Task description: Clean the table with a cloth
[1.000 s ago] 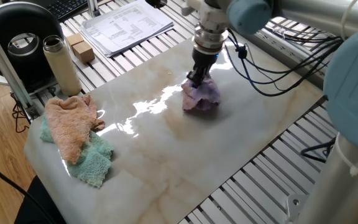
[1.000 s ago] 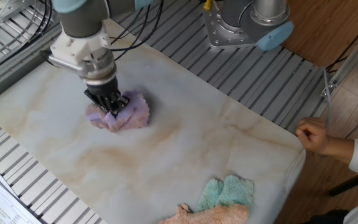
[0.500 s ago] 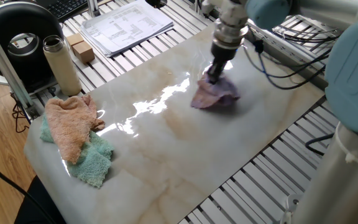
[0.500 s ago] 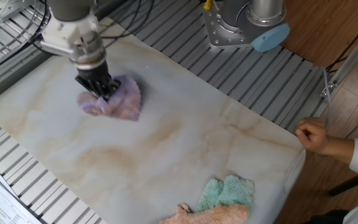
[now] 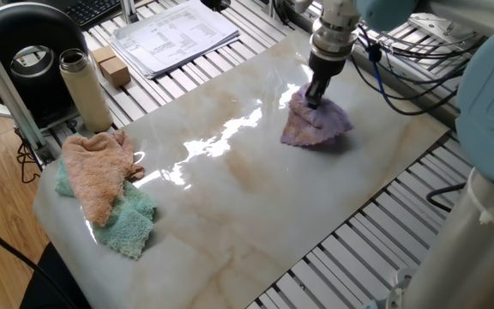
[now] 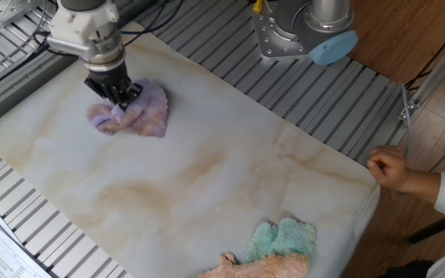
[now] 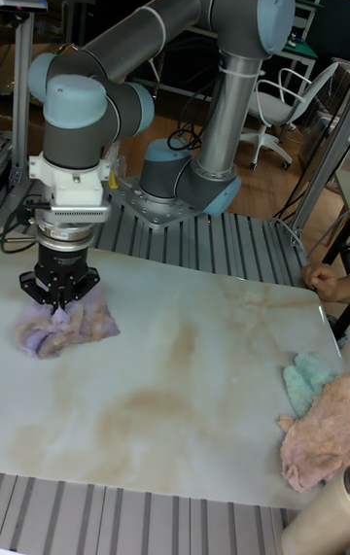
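Here, wiping under way: gripper (image 6: 119, 96) pinched shut on a bunched fold of the cloth (image 6: 130, 116), holding it a little above the table (image 5: 256, 197) near the far end from the other cloths, close to the long edge beside the arm's base (image 6: 304, 35). Best done by keeping steady downward pressure, dragging with the loose part of the cloth trailing behind the fingers, and working in overlapping passes toward the unwiped middle; worth stopping short of the edge so the cloth does not slip off. At the opposite end, a peach cloth (image 5: 97, 172) lying over a teal cloth (image 5: 127, 219), both in the way of a full sweep. A person's hand (image 6: 388, 168) resting at that end's corner, to be kept clear of. Beyond the table, a flask (image 5: 84, 90), small boxes (image 5: 110, 67) and papers (image 5: 174, 33), none touching the marble
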